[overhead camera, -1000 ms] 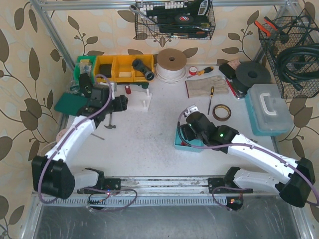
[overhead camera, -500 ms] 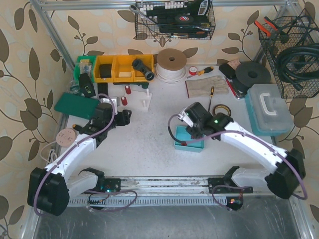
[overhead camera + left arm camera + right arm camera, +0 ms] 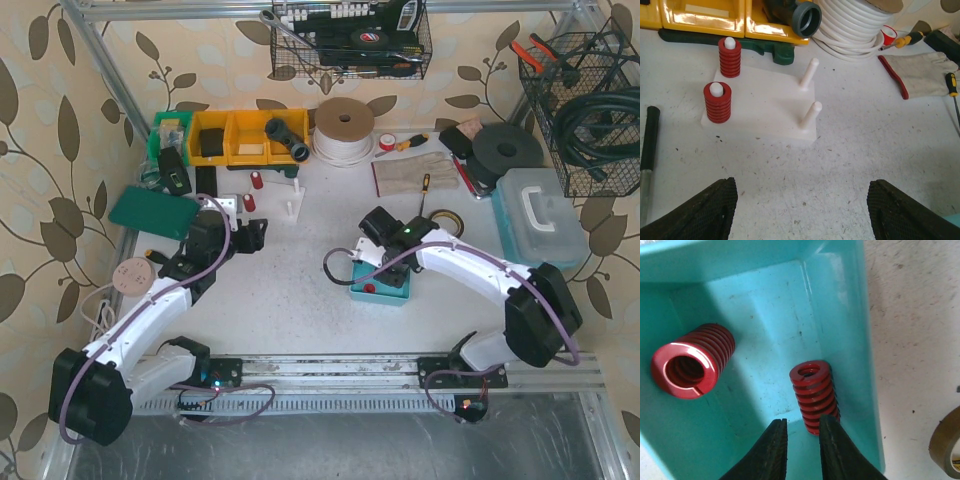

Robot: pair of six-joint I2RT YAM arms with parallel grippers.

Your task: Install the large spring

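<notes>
— Right gripper (image 3: pixel 801 421), condition?
— Slightly open, nothing visible between its fingertips; it hung low inside the teal tray (image 3: pixel 765 270).
— Item: large spring (image 3: pixel 692 361)?
— Lay on its side in that tray, off to one side of the fingers, apart from them. A small spring (image 3: pixel 812 387) lay just beside one fingertip.
— Left gripper (image 3: pixel 801 192)?
— Released, jaws wide, facing the white peg board (image 3: pixel 765 107): two red springs (image 3: pixel 717 102) sat on it, two pegs (image 3: pixel 811 114) stood bare.
</notes>
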